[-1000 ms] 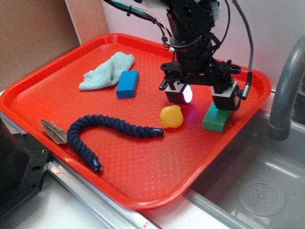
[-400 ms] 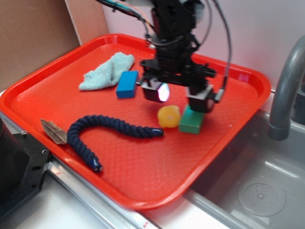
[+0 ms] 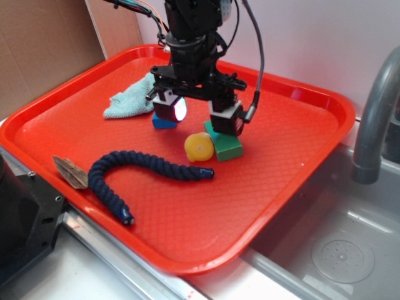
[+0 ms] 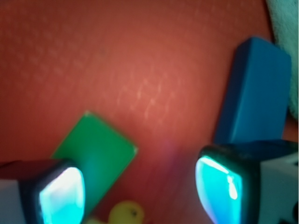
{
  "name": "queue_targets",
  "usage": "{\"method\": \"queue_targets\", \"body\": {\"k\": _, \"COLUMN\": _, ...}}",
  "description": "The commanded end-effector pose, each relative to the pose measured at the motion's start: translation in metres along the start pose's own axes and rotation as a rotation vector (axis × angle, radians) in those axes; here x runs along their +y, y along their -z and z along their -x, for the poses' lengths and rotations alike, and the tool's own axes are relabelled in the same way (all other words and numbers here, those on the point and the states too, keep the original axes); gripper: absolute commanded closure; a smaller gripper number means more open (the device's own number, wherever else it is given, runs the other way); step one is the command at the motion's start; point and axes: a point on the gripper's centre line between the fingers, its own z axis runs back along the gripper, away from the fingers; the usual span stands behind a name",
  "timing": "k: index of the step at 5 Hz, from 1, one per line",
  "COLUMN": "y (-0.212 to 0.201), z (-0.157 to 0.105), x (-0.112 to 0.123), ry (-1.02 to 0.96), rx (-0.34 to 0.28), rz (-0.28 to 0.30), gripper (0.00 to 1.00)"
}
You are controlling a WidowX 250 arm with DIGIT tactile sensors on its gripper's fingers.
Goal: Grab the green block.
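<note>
The gripper (image 3: 198,115) hangs low over the red tray (image 3: 275,187) with its jaws spread wide, and nothing is held between them. The green block (image 3: 226,147) lies flat on the tray, near the middle, and it touches a small yellow toy (image 3: 199,148) on one side. One finger (image 3: 225,119) stands right over the edge of the green block, and the other finger is over the blue block (image 4: 254,88), so the opening is not centered on the target. The wrist view shows the same: the green block sits under one lit pad and reaches only partly into the gap.

So the grab is not yet done. As I judge it, the approach is almost complete. What is left is to shift the gripper sideways until the green block is between the jaws, to lower, and to close. A dark rope (image 3: 134,169) and a pale cloth (image 3: 128,100) lie apart and do not disturb.
</note>
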Motion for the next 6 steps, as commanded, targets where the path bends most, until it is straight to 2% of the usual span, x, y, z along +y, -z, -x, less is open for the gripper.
{"method": "queue_targets", "body": {"k": 1, "y": -0.046, "z": -0.004, "x": -0.02, "ry": -0.301, "rx": -0.139, "rz": 0.028, "gripper": 0.0}}
{"method": "queue_targets", "body": {"k": 2, "y": -0.033, "z": -0.003, "x": -0.01, "ry": -0.551, "rx": -0.098, "rz": -0.006, "gripper": 0.0}}
{"method": "queue_targets", "body": {"k": 3, "y": -0.025, "z": -0.009, "x": -0.013, "ry": -0.584, "rx": -0.117, "rz": -0.029, "gripper": 0.0}}
{"method": "queue_targets", "body": {"k": 4, "y": -0.012, "z": -0.015, "x": -0.02, "ry": -0.544, "rx": -0.089, "rz": -0.009, "gripper": 0.0}}
{"method": "queue_targets", "body": {"k": 5, "y": 0.011, "z": -0.017, "x": -0.023, "ry": -0.534, "rx": -0.038, "rz": -0.02, "gripper": 0.0}}
{"method": "queue_targets", "body": {"k": 6, "y": 0.041, "z": -0.006, "x": -0.027, "ry": -0.556, "rx": -0.022, "rz": -0.127, "gripper": 0.38}}
